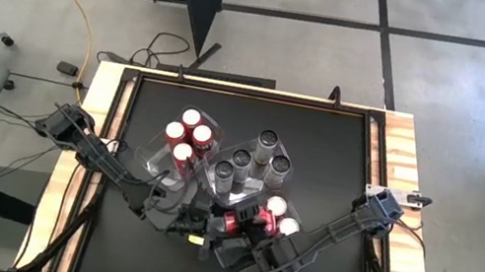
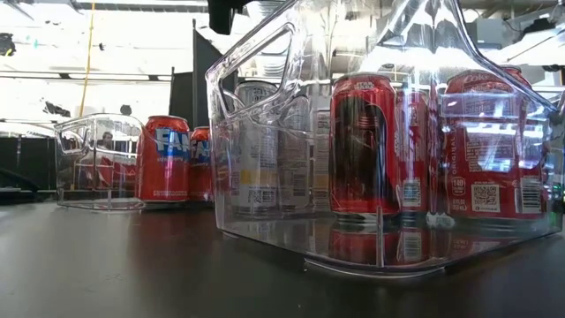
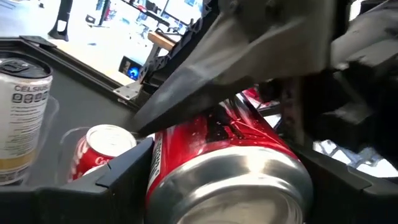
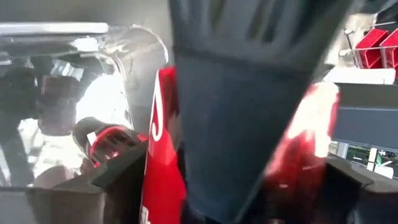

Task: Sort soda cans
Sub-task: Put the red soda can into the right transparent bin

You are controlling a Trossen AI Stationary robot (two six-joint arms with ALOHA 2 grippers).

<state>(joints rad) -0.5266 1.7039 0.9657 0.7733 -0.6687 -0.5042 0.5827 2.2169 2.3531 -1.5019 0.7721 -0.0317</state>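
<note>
High view: both arms reach in from the table's (image 1: 110,263) left and right sides and meet low at its middle, where the left gripper (image 1: 197,226) and the right gripper (image 1: 251,230) close in from either side on one red can (image 1: 235,222) lying on its side. Around them stand three clear trays: the left tray (image 1: 156,153) holds four red cans (image 1: 188,137) upright, and the right tray (image 1: 297,156) holds four silver-grey cans (image 1: 255,158) with dark tops, with two more red cans (image 1: 281,215) standing in the third, nearer tray.

The left wrist view gives what the overhead picture cannot: the lying can's silver end (image 3: 236,186) fills the space between that arm's dark fingers (image 3: 124,168), which pinch it on both sides, while the other arm's finger lies across the red body. It also catches an upright red can's top (image 3: 106,140) and a pale can (image 3: 22,112) off beside.

The right wrist view is mostly blocked by a dark finger close to the lens (the left arm's, by the look of it), with the red can (image 4: 161,155) between the right gripper's own fingers (image 4: 118,168), which are closed against it too.

The low view shows neither gripper, only the trays and the standing cans (image 2: 362,146) through clear walls.
</note>
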